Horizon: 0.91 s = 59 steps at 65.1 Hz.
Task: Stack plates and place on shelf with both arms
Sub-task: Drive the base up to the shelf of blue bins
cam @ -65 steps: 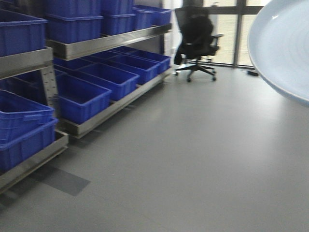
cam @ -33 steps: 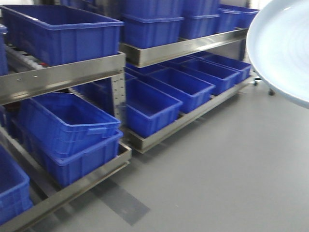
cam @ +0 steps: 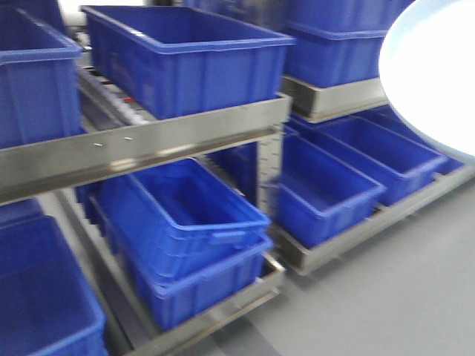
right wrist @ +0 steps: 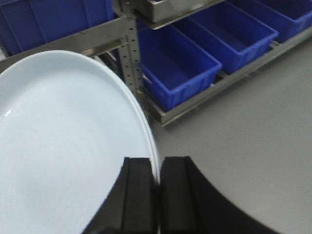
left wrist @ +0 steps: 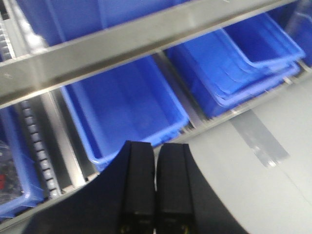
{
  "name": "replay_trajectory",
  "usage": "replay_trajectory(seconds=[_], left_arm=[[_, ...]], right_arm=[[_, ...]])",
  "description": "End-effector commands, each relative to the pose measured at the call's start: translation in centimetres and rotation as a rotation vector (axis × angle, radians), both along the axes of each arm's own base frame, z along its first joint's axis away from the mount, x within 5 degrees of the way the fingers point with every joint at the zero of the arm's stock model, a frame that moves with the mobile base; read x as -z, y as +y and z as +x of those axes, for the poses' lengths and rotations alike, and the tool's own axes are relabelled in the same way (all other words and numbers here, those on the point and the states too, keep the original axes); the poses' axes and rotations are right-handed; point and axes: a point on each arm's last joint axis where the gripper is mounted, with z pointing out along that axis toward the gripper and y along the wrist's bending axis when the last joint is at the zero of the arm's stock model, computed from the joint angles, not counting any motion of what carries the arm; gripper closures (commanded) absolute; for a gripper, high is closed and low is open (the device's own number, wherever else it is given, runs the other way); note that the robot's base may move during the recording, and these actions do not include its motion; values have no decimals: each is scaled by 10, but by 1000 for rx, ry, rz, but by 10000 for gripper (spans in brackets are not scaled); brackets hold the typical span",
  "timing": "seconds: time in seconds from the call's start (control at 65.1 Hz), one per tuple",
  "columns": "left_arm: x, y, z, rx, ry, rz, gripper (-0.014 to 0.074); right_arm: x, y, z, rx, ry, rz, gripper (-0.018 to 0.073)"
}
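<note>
The jaws of your right gripper (right wrist: 157, 168) are clamping the thin rim of the plates (right wrist: 63, 146), which are spreading up and to the left of them as one pale glossy disc. The rim is showing a doubled edge where it is running into the jaws, though you cannot tell for sure that it is two plates. In the front view the plates (cam: 434, 74) are hanging at the upper right, clear of the shelf (cam: 148, 141). Beyond the right jaws the shelf's perforated post (right wrist: 130, 63) is standing among blue crates (right wrist: 175, 68), with grey floor (right wrist: 253, 136) lying to their right. The jaws of your left gripper (left wrist: 156, 151) are pressing together on nothing, and ahead of them a steel rail (left wrist: 122, 44) is crossing above a crate (left wrist: 126, 107).
</note>
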Motion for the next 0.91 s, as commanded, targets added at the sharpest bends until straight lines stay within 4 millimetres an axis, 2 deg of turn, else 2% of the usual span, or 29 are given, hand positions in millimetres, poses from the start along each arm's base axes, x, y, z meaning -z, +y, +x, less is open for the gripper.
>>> replay_trajectory(seconds=[0.0,0.891], left_arm=[[-15,-1,5,16,-94,-3,514],[-15,-1,5,16,-94,-3,514]], right_arm=[[-18,0,2,-4,-124,-8,503],[-18,0,2,-5,-124,-8,503]])
